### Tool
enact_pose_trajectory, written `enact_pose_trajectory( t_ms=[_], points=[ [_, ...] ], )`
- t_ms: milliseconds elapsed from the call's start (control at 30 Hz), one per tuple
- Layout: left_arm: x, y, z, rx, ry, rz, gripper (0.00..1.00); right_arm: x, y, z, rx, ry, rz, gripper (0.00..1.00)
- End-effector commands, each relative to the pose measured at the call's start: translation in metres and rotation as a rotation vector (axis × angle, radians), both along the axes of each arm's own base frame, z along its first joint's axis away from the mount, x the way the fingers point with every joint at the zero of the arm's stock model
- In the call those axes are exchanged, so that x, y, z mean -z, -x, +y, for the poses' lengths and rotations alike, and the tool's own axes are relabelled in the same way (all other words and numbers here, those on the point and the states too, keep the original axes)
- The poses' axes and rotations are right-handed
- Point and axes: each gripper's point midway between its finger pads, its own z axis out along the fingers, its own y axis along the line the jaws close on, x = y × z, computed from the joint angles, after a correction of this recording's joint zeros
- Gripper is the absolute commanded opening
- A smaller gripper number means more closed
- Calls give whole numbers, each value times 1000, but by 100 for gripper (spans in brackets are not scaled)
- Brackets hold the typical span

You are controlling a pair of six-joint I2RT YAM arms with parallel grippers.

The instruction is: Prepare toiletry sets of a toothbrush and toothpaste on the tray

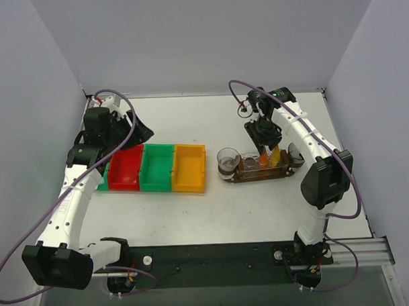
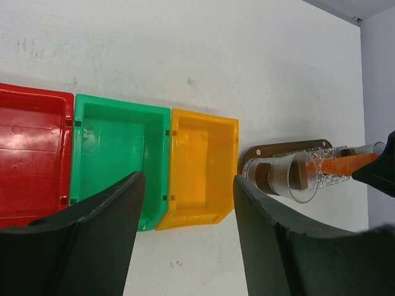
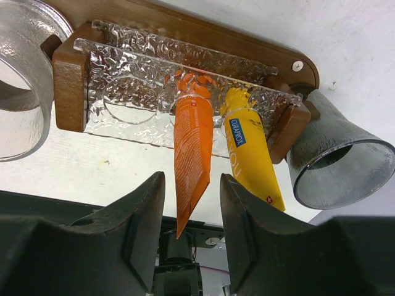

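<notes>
Right end effector (image 3: 192,184) spread, flanking orange toothpaste (image 3: 192,139) | left end effector (image 2: 188,184) spread above red and green bins

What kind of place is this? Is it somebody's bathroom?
Probably not: it looks like a robot test lab. Two robot arms are bolted to a white table with plain walls around it, and toothpaste tubes stand in a holder on a wooden tray near coloured plastic bins.
</notes>
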Motion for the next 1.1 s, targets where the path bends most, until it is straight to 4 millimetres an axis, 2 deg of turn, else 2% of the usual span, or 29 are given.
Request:
enact_pose_trajectory(
  t_ms=[0, 333, 433, 567, 600, 700, 800, 900, 933, 967, 1067],
  points=[
    [-14, -6, -2, 8, 22, -52, 69, -13, 4, -1, -8, 1, -31, 38],
    [-13, -7, -1, 17, 10, -51, 69, -36, -4, 3, -6, -36, -117, 44],
    [-12, -7, 6, 18, -25, -55, 69, -48, -8, 5, 0, -56, -163, 45],
    [-11, -8, 38, -28, -34, -45, 69, -67, -13, 7, 7, -85, -233, 45],
    [-11, -10, 56, -67, -33, -40, 69, -72, -14, 8, 7, -95, -255, 45],
    [-8, -8, 84, -124, -106, -10, 69, -85, -18, 8, 6, -114, -308, 45],
    [-2, -6, 98, -122, -208, 30, 69, -92, -19, 6, 1, -125, -345, 45],
    [22, 0, 130, -174, -320, 137, 68, -97, -21, 3, -3, -132, -379, 45],
    [28, 4, 150, -220, -345, 170, 68, -98, -20, 7, -12, -160, -376, 44],
    [39, 8, 158, -233, -349, 222, 67, -101, -21, 7, -11, -167, -385, 44],
    [51, 13, 183, -293, -406, 280, 65, -111, -21, 2, 6, -204, -416, 42]
  ],
)
